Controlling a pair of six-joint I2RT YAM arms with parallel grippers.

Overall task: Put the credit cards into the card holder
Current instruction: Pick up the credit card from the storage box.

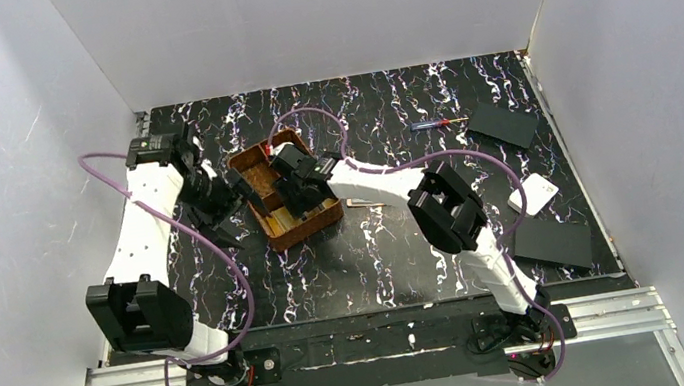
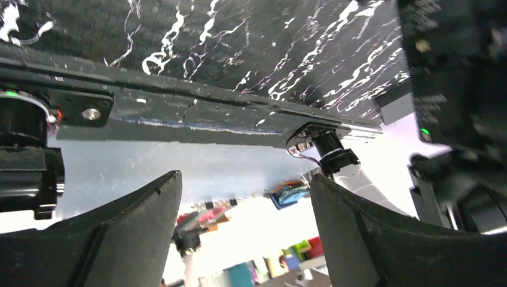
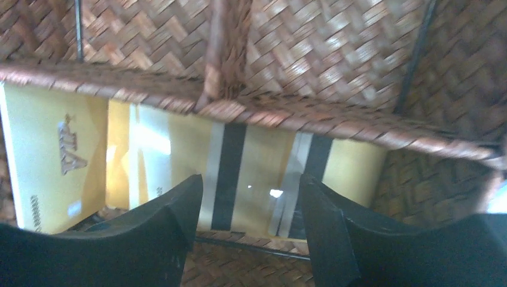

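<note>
Several gold credit cards [image 3: 260,158] lie overlapping in one compartment of a brown woven tray [image 3: 335,122]. One on the left carries a VIP mark [image 3: 54,155]; two show black stripes. My right gripper [image 3: 250,182] hovers just over the striped cards, open, with nothing between its fingers. From above it sits inside the tray [image 1: 307,226], right gripper [image 1: 288,182]. My left gripper [image 1: 224,205] stands just left of the tray, open and empty; in its wrist view the left gripper [image 2: 245,179] points back toward the table's near edge. The card holder is hidden.
Two black flat plates [image 1: 502,123] [image 1: 552,244] and a white square box [image 1: 533,192] lie at the right. A small screwdriver [image 1: 434,124] lies at the back. A woven divider [image 3: 224,48] splits the tray. White walls enclose the table.
</note>
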